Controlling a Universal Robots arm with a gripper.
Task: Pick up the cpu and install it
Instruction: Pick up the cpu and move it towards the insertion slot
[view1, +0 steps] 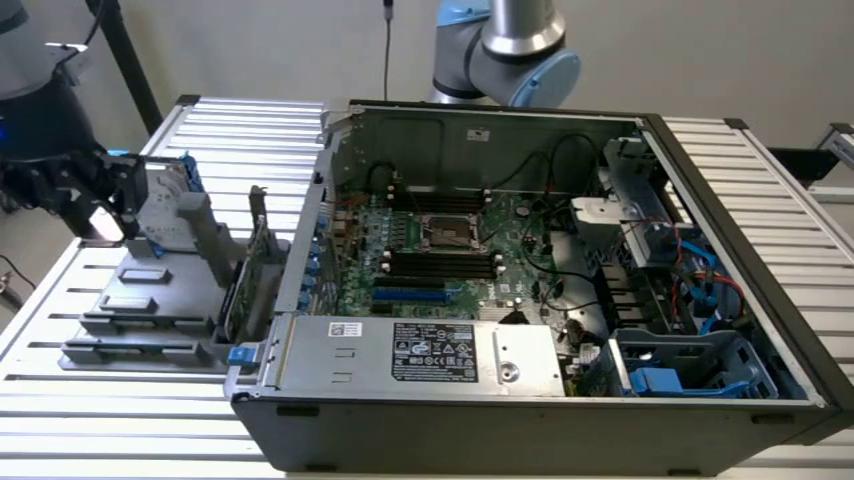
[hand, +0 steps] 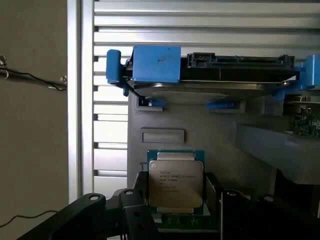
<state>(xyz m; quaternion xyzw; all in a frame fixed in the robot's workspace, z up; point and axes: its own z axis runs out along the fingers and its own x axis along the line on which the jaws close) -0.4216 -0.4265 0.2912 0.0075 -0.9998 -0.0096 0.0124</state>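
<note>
The cpu (hand: 175, 177), a flat square chip with a silvery top and a green rim, sits between the two black fingers (hand: 136, 200) of my gripper (hand: 176, 202). The fingers press against its two side edges, so the gripper is shut on it. In the exterior view the gripper (view1: 100, 212) hangs at the far left just above the grey parts fixture (view1: 147, 300), with the pale cpu (view1: 104, 224) showing between its fingers. The dark square socket (view1: 451, 232) lies on the motherboard inside the open computer case, well to the exterior view's right of the gripper.
A silver hard drive with blue brackets (hand: 225, 75) stands on the fixture beyond the cpu. Upright cards (view1: 254, 270) sit between the fixture and the case wall (view1: 314, 200). The power supply (view1: 414, 350) fills the case's near side. The arm's joint (view1: 521, 50) rises behind the case.
</note>
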